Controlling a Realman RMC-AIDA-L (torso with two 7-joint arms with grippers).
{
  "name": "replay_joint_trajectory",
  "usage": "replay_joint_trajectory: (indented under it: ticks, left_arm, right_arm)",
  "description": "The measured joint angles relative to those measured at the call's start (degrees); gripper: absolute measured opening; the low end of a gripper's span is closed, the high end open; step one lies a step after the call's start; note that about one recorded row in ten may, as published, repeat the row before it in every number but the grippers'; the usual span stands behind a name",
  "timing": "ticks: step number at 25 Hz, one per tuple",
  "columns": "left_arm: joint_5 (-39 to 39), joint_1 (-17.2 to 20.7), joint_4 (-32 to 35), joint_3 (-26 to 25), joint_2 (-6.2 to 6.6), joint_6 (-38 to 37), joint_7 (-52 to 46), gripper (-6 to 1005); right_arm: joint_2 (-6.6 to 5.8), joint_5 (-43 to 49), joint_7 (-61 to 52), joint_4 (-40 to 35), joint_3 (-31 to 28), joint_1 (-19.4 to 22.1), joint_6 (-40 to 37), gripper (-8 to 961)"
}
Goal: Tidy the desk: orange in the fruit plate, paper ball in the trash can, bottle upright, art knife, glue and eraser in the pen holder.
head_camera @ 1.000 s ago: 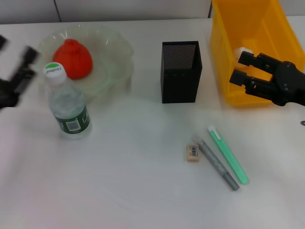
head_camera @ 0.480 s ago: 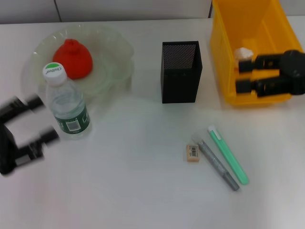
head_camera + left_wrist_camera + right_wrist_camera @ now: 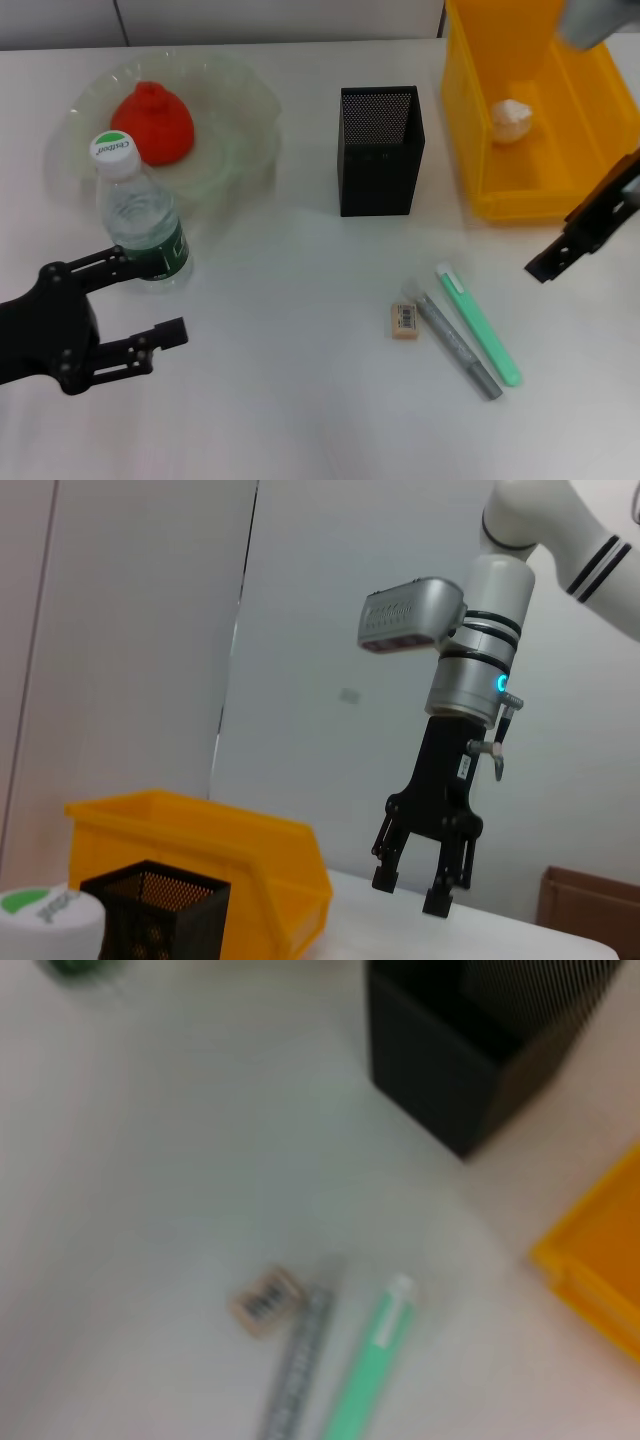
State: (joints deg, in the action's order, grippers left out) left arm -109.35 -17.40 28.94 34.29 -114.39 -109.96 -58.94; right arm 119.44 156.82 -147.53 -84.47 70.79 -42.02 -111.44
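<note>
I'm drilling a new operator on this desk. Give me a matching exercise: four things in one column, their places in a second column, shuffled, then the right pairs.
Things:
1. orange
2. paper ball
3. eraser
4. bottle

Places:
A. inside the trash can
B. upright on the desk, in front of the fruit plate
C. in the fruit plate
D. flat on the desk beside the grey stick

Pairs: 1-C, 2-A, 3-D, 4-B

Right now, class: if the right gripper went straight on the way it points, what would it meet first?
The right gripper, open, points down at the desk. Its wrist camera looks at the eraser, but it would probably meet bare desk to the right of the green stick; depth is unclear.
</note>
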Motion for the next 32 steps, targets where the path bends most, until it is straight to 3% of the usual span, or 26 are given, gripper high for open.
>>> replay_joint_trajectory:
  ticks: [4,10,17,32]
  left_arm:
    - [-0.4,-0.4,-0.2,0.0,-0.55,1.7,-0.4,769]
    - [-0.9,-0.7,-0.3,0.1,-1.32,3.2,-0.5,769]
    - [-1.0,-0.7,-0.2,0.1,-1.53,4.1,-0.5,769]
    - [-1.0,-0.8,-0.2,-0.1,-1.63,5.9,-0.5,769]
  right_arm:
    - [0.18,1.2,-6.4,4.7,10.4,-0.1,8.8,817]
    - [0.3,-1.3,-10.9,12.8,19.1,-0.2,21.5,817]
    - [0.35,-5.0,-11.5,18.5,23.5,-0.9,28.9,816]
    - [0.35,-5.0,-12.1,21.3,28.3,-1.9,31.6,500]
